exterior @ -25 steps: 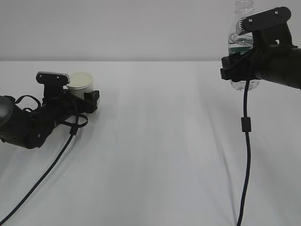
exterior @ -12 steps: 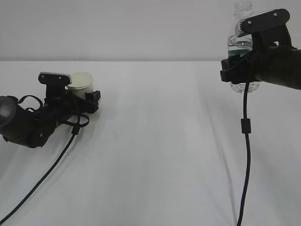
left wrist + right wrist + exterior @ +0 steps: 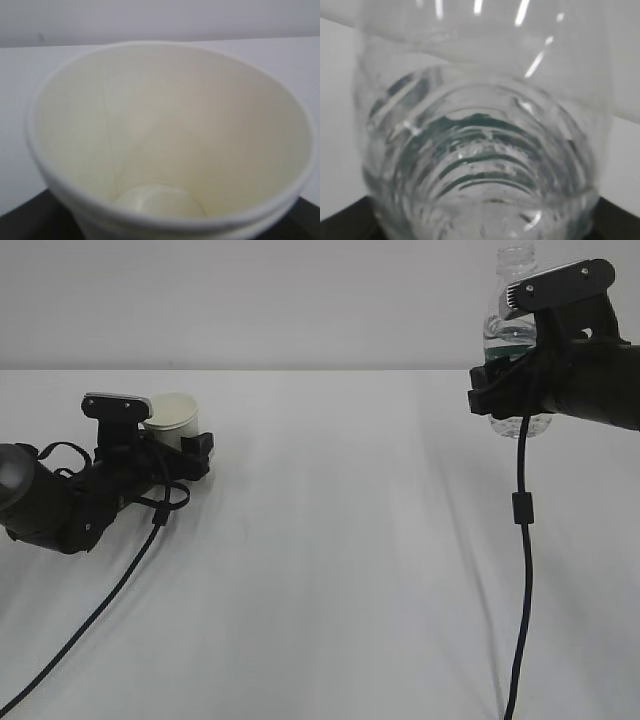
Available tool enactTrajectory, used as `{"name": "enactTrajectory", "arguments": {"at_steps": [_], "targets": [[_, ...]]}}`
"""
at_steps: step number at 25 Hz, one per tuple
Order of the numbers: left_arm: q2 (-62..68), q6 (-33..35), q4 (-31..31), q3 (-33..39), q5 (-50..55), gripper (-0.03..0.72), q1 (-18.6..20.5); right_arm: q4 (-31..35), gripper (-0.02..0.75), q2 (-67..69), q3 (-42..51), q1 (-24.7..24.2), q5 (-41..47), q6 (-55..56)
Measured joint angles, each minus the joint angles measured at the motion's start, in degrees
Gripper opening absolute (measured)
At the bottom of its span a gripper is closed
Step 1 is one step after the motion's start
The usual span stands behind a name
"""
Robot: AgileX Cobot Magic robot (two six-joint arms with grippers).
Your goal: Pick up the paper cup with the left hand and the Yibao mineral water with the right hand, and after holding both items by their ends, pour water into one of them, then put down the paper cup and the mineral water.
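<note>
Both risk spills: right hand (image 3: pixel 515 370) clamps the raised Yibao mineral water (image 3: pixel 512 335); left hand (image 3: pixel 175 450) brackets the paper cup (image 3: pixel 172 420) near the table's (image 3: pixel 330 540) far edge, grip unclear.

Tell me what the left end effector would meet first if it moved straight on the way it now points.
The paper cup: it already sits between the fingers of the left end effector, whether gripped is unclear. Beyond it only bare table shows.
</note>
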Motion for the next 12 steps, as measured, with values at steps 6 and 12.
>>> {"name": "enactTrajectory", "arguments": {"at_steps": [6, 12], "targets": [[0.00, 0.00, 0.00, 0.00, 0.00, 0.517, 0.00, 0.00, 0.489, 0.00, 0.00, 0.00, 0.00, 0.00], [0.00, 0.00, 0.00, 0.00, 0.00, 0.462, 0.00, 0.00, 0.489, 0.00, 0.00, 0.00, 0.00, 0.00]]}}
